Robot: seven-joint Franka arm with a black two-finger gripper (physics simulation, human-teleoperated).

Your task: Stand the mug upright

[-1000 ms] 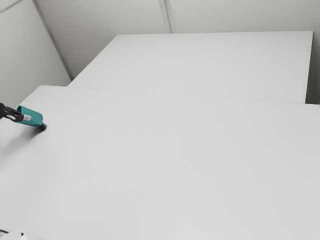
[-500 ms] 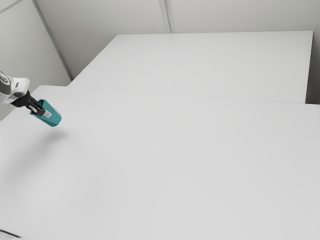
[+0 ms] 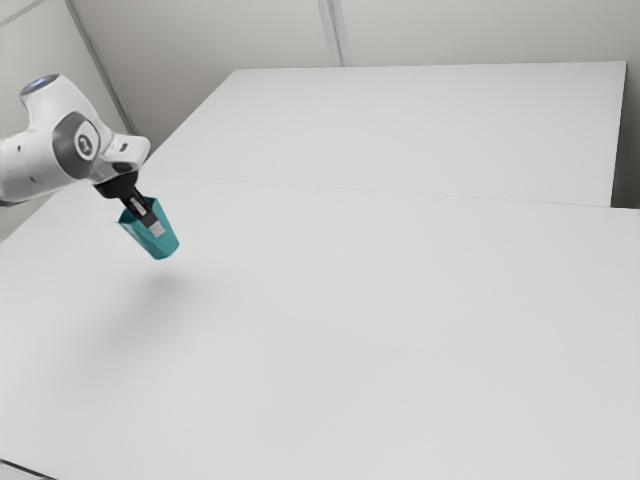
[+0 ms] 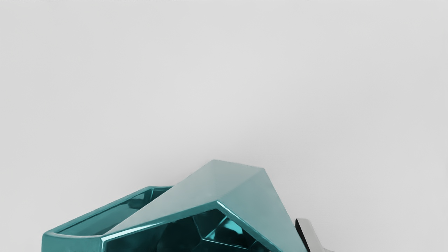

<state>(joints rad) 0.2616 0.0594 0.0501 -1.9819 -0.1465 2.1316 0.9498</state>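
Where the pincer (image 3: 150,221) clamps: one mug (image 3: 166,243), teal, faceted, tilted, its mouth toward the arm (image 3: 60,155), held aloft toward the exterior view's left; beneath, one table (image 3: 380,330), white, bearing a faint shadow (image 3: 158,292).

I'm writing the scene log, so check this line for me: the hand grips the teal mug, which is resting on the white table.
The teal mug isn't resting on the white table: the exterior view shows it held above, its shadow lying apart from it. The rest stands: the hand grips the mug.
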